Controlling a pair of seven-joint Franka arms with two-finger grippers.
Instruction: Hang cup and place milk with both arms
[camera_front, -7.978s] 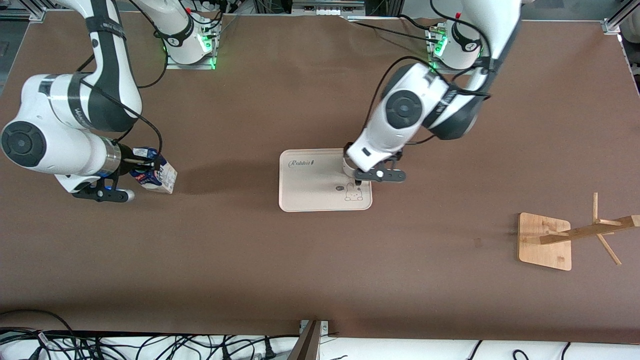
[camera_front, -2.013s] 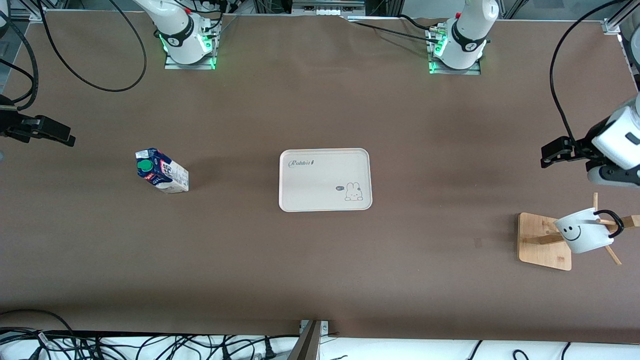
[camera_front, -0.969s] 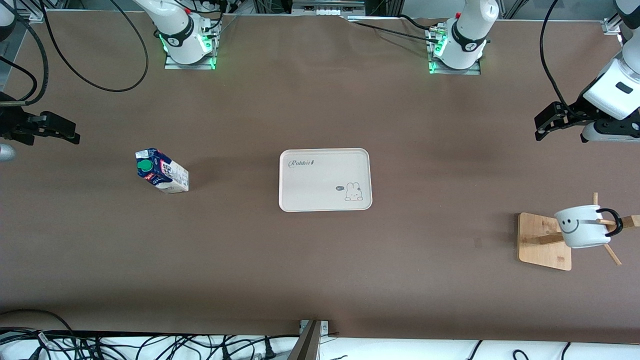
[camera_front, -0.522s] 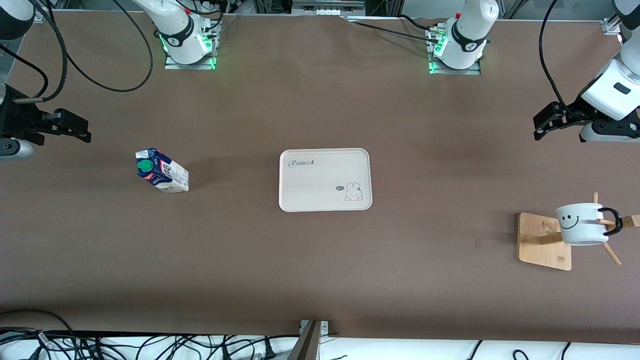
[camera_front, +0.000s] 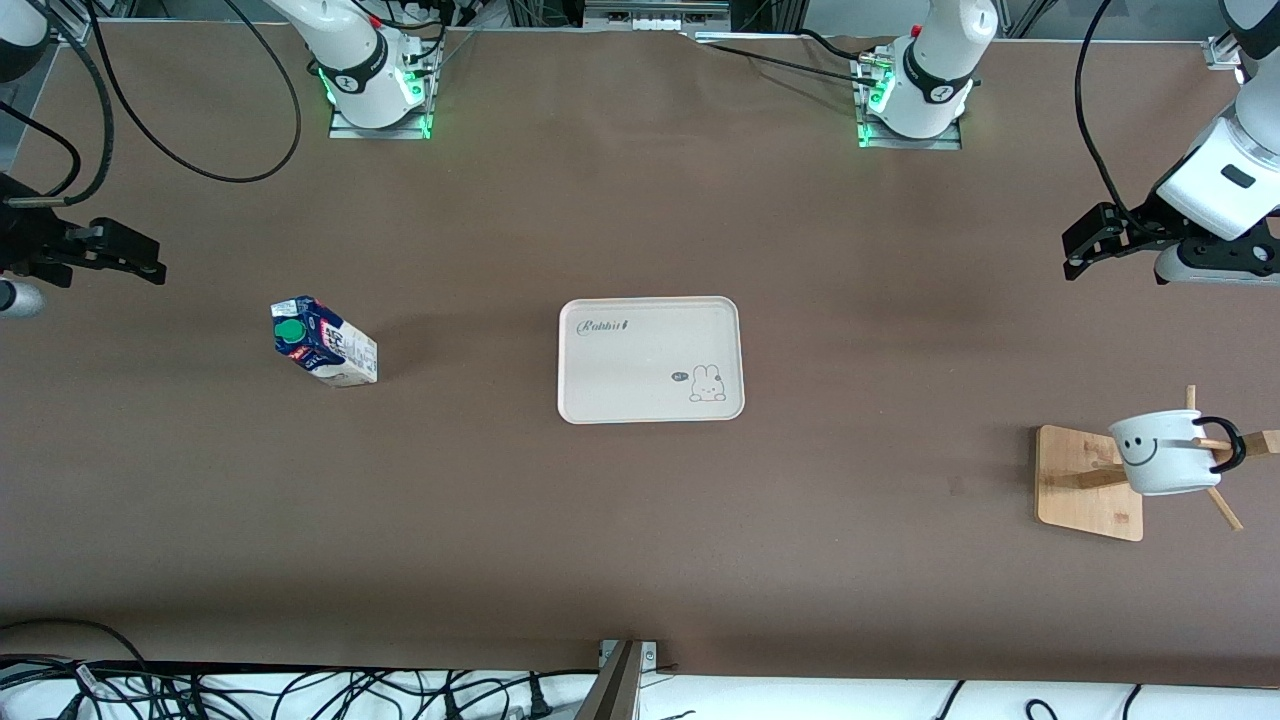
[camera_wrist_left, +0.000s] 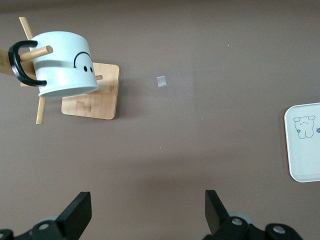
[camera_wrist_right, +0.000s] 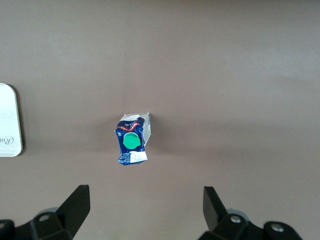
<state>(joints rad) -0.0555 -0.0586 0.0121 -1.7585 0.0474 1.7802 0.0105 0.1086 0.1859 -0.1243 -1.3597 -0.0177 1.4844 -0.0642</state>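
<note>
Both arms are parked way out at their own ends of the worktop (camera_front: 640, 540), raised well above it. The left hand (camera_front: 1085, 245) is held up in the air with its fingers (camera_wrist_left: 75, 216) spread wide and nothing between them. Same story for the right hand (camera_front: 135, 262): fingers (camera_wrist_right: 75, 205) are spread wide apart, nothing is gripped, and it is pointed down at the worktop.

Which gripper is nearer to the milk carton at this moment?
The right. The right gripper hangs open near the right arm's end of the table, close to the milk carton. The left gripper is open at the other end, near the cup on its rack.
</note>
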